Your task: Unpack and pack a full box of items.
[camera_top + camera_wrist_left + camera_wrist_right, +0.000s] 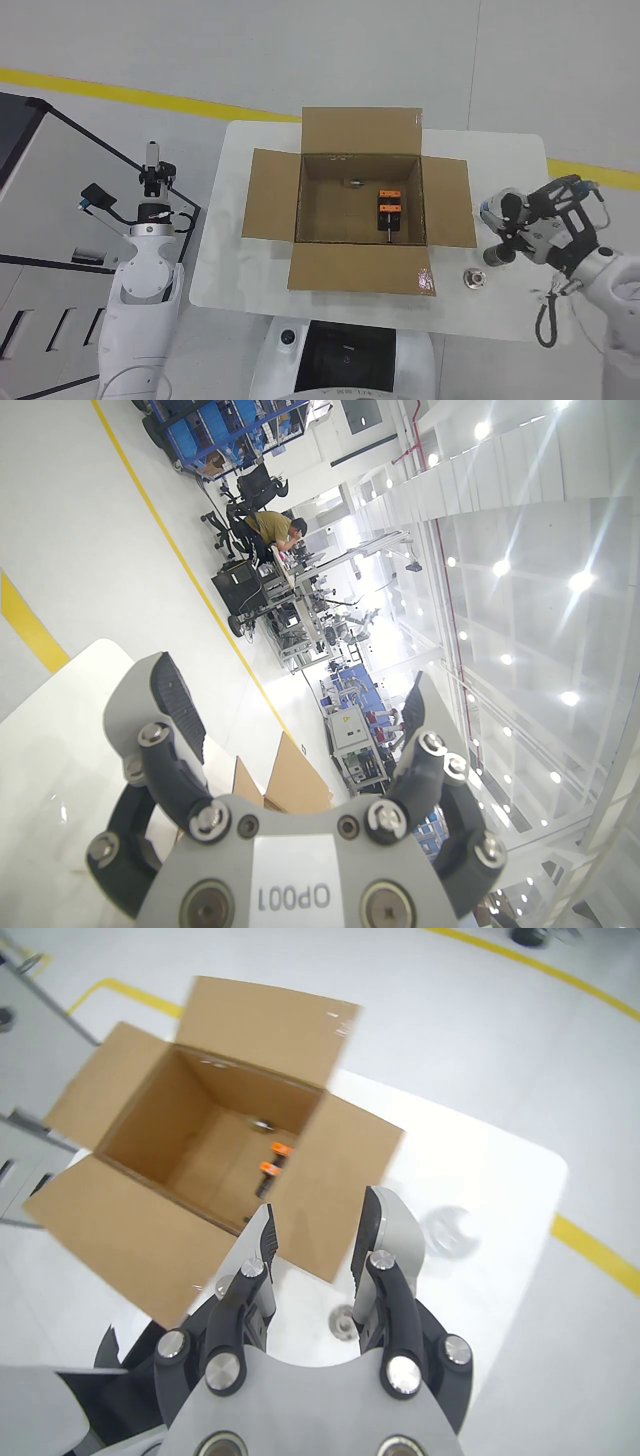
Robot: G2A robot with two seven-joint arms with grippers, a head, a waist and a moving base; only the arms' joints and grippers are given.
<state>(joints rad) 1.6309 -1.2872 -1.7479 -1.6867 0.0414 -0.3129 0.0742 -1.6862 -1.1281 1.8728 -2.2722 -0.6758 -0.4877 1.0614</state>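
An open cardboard box stands mid-table with all flaps folded out. On its floor lie two orange-and-black items and a small metal piece. A round metal part rests on the table to the right of the box. My right gripper is moving fast, partly open, well above the table and clear of that part, holding nothing. My left gripper is open and empty, off the table's left edge, pointing up toward the room.
The white table has bare surface to the right of the box and behind it. Its left corner and a box flap lie below my left gripper. Grey frames stand left of the table.
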